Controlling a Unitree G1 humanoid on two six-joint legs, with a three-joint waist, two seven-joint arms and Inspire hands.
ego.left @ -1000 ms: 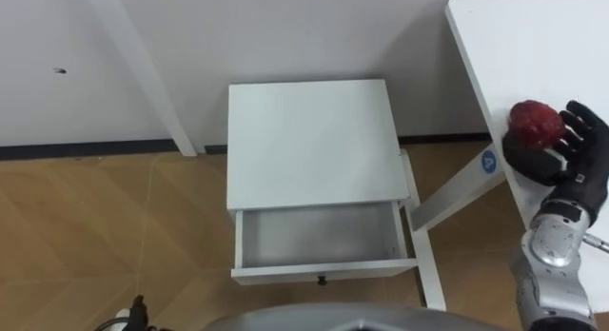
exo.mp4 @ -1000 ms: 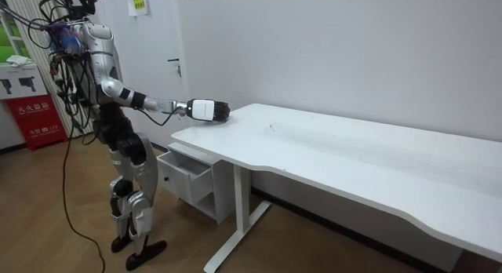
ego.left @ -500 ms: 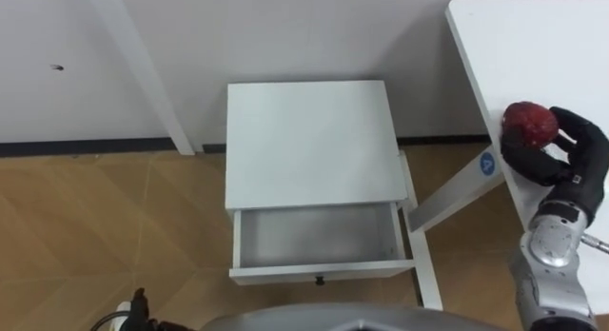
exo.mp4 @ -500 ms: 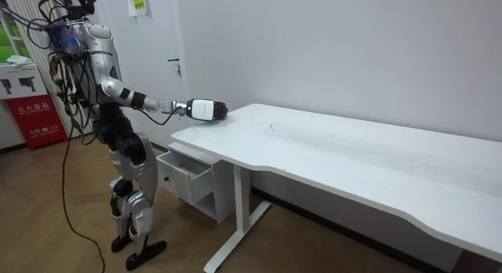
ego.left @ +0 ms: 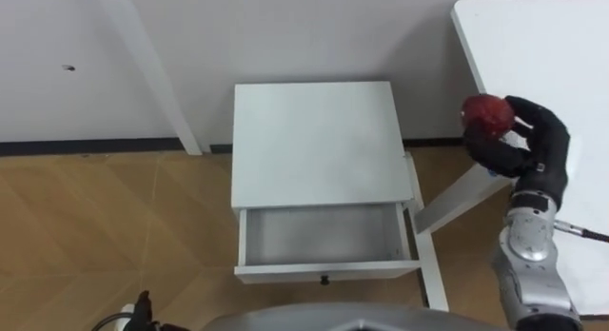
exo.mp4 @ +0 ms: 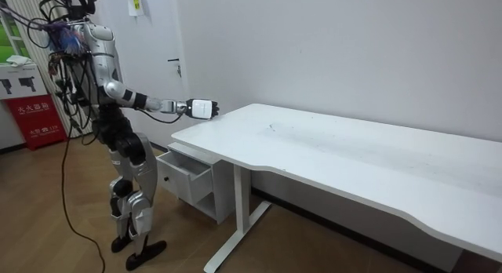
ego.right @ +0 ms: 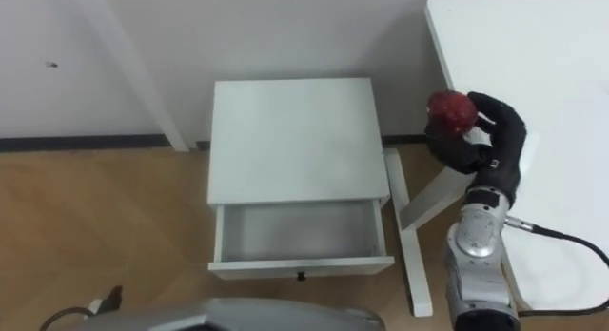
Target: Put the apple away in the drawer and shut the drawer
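Left eye view: right hand (ego.left: 521,146) comes in from the lower right, black fingers (ego.left: 542,117) and thumb curled round a dark red apple (ego.left: 486,113). The grip is closed on the fruit, which sits at the fingertips with its left side and top showing. Apple is at the left edge of the white table (ego.left: 561,46), over the rim near the corner; can't tell if it touches the tabletop. Left of the table stands a white nightstand (ego.left: 319,141) against the wall, its drawer (ego.left: 324,236) pulled open toward the robot, well apart from the apple. A white table leg (ego.left: 447,200) slants down just beside the nightstand's right side. Room view: robot stands upright on the wood floor in front of the nightstand, right arm stretched out level, hand (exo.mp4: 205,108) just above the table corner on the room view's left.
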